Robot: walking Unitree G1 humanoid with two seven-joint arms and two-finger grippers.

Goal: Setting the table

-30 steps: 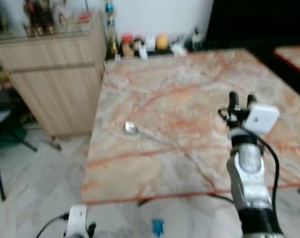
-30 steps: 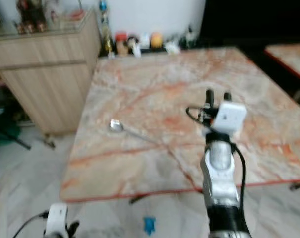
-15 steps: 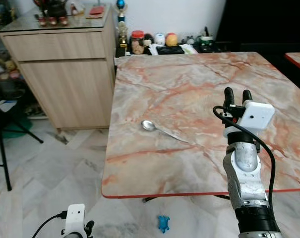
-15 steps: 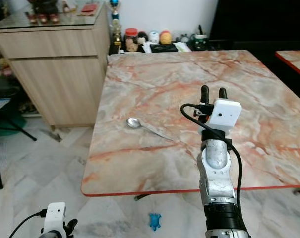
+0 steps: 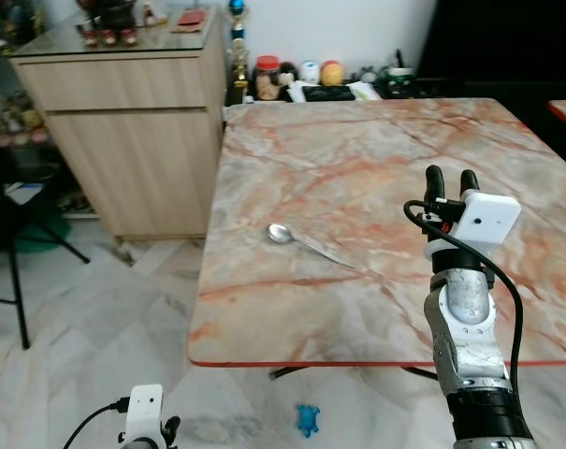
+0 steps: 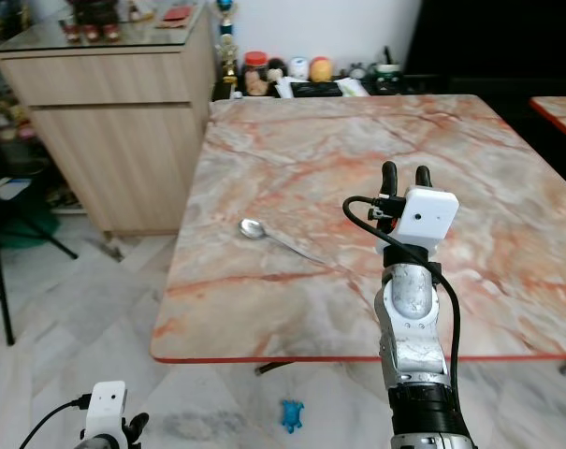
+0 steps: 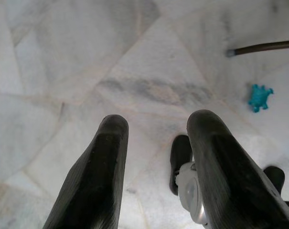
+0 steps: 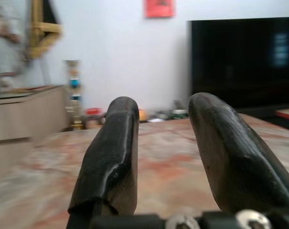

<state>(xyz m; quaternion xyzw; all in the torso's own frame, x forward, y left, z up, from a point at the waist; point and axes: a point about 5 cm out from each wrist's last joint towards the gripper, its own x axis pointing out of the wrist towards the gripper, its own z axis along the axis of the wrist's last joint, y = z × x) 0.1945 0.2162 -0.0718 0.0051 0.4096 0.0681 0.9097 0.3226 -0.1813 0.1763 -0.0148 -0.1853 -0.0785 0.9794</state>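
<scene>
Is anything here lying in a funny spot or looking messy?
A small blue toy lies on the floor just in front of the marble table, where someone could step on it. On the table a single spoon lies slanted, with no plate beside it. Nothing looks spilled or broken.

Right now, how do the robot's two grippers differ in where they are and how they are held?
The right gripper is raised above the marble table, fingers pointing forward, while the left gripper hangs low beside the table. The right gripper faces the wall across the table; the left gripper points down at the floor, near a small blue toy. Both are open and hold nothing. The spoon lies untouched on the table.
</scene>
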